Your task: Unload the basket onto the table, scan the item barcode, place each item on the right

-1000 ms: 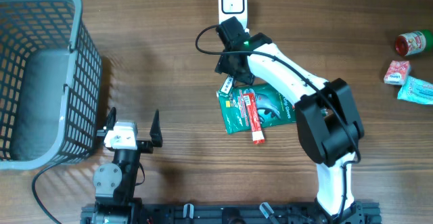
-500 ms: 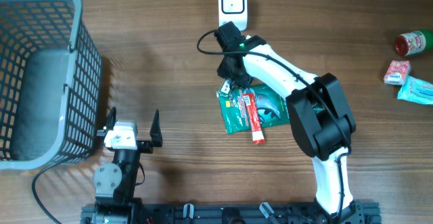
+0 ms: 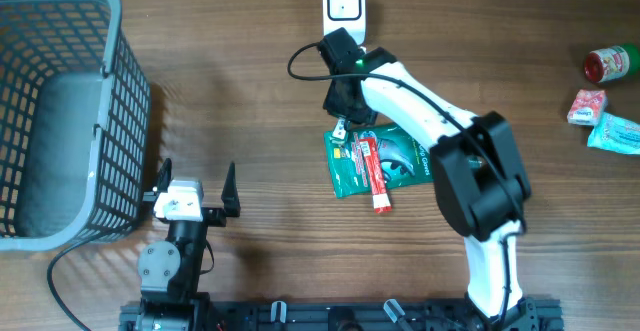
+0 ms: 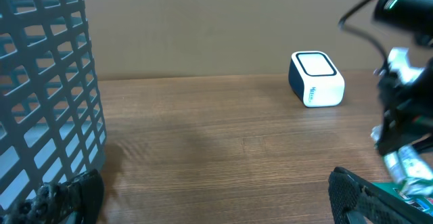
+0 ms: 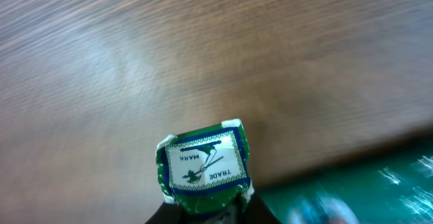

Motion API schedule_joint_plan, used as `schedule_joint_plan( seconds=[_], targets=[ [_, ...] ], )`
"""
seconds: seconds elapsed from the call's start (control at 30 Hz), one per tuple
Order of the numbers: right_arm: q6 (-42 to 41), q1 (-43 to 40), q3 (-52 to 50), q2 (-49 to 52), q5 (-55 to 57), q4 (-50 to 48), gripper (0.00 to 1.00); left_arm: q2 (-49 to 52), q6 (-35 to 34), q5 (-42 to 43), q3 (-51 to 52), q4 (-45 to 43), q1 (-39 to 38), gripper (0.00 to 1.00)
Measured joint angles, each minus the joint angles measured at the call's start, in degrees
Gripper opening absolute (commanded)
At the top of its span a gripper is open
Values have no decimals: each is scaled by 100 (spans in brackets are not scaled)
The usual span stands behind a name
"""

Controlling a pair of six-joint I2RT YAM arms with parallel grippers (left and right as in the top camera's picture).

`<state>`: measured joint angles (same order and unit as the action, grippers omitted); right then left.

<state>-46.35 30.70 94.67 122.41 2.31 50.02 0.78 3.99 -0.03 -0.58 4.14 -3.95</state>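
Observation:
The item, a small green-and-white packet (image 5: 203, 163) printed "TRADE MARK", sits between the fingers of my right gripper (image 5: 206, 209), which is shut on it. From overhead, that gripper (image 3: 340, 121) holds the packet (image 3: 339, 129) just off the top left corner of a green pouch (image 3: 390, 161), a short way in front of the white barcode scanner (image 3: 343, 1). The scanner (image 4: 315, 79) also shows in the left wrist view. My left gripper (image 3: 195, 186) stands open over bare wood near the front edge, nothing between its fingers (image 4: 355, 197).
A grey mesh basket (image 3: 110, 121) fills the left side. A red tube (image 3: 373, 171) lies on the green pouch. At the far right lie a red-lidded jar (image 3: 610, 64), a pink packet (image 3: 587, 105) and a pale blue packet (image 3: 615, 131).
My right gripper's jaws have closed on the small packet at the pouch's corner, with the arm shifting slightly. The left arm has not moved.

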Motion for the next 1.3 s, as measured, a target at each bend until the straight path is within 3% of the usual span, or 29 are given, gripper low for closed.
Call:
schedule_joint_plan(
  seconds=[0.17,0.5,0.73,1.3],
  targets=[
    [804,0,2,-1196,-516,647,12,0,0,0,0,0,0,100],
    [2881,0,72,-3097,-2730,2365,11,0,0,0,0,0,0,100],
    [3580,0,72,-3495,-3593,3014,9,0,0,0,0,0,0,100],
    [4321,0,72,-3528,-4291,2968,7,0,0,0,0,0,0,100]
  ],
)
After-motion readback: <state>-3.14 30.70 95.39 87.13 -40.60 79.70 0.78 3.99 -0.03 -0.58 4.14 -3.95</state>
